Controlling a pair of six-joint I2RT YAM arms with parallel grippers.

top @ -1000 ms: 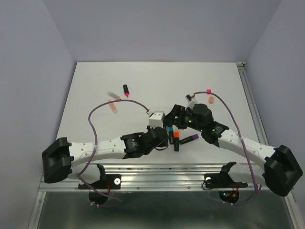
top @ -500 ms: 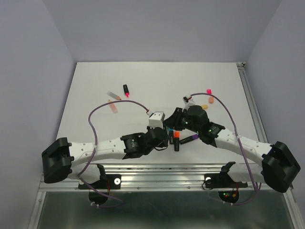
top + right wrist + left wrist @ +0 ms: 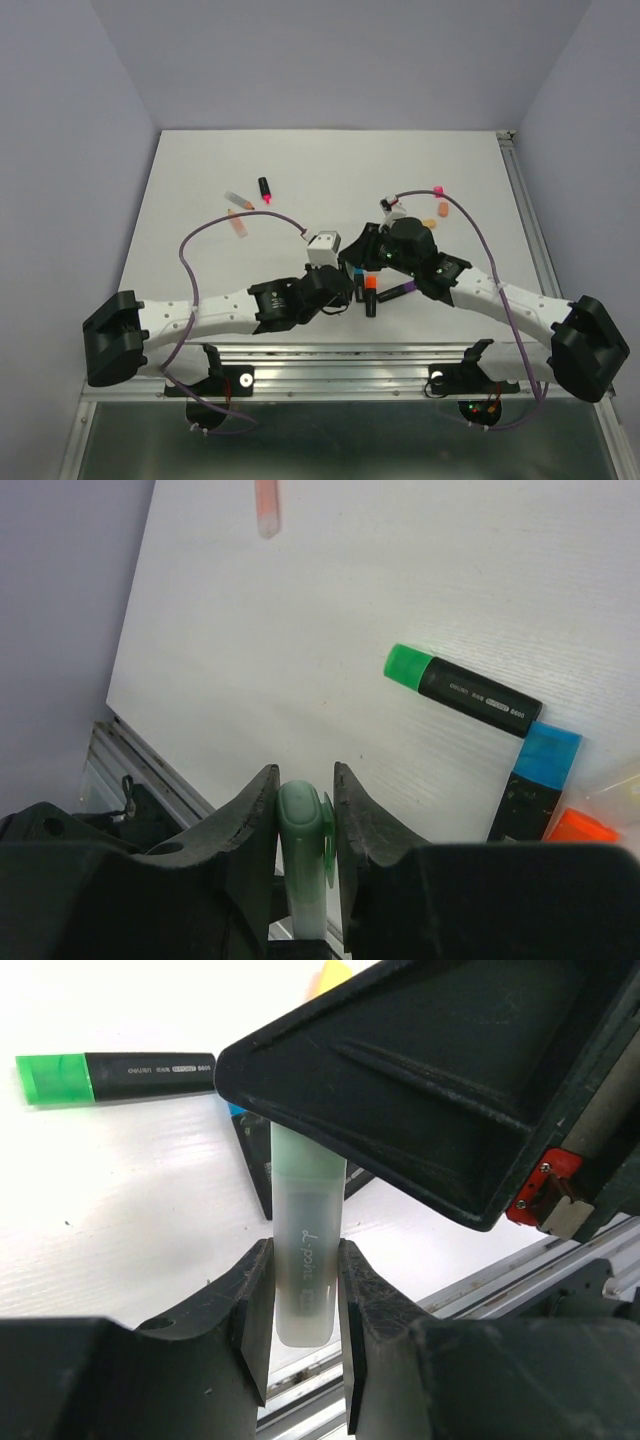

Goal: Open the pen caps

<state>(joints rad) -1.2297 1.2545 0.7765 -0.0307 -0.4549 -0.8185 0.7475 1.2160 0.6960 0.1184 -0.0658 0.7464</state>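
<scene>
- Two claws on one pen, held off the tabletop (image 3: pixel 330 165), lower centre of the top view.
- Clamped tight with the left claw (image 3: pixel 303 1260): the pale translucent barrel (image 3: pixel 305 1300), bottom centre of the left wrist view, printed side facing the camera.
- Pinched shut in the right claw (image 3: pixel 305 788): the pale green cap (image 3: pixel 304 825) of that same pen, bottom centre of the right wrist view.
- Looks seated on the barrel, with no gap visible at the join; the far end of the cap is hidden under the right claw's housing in the left wrist view.
- Step in hand, by judgement: pulling this cap off, with both grips set and separation not yet done.
- Next move probably calls for a straight pull along the pen's axis, claws drawing apart, perhaps with a slight twist; needs a firm squeeze on the smooth barrel, or risks a slip.
- Lying capped on the tabletop, right half of the right wrist view: a black pen with a bright green cap (image 3: pixel 408 665) and, below it, one with a blue cap (image 3: pixel 548 752).
- Loose already, right of centre in the top view: a pink cap (image 3: pixel 437 189).
</scene>
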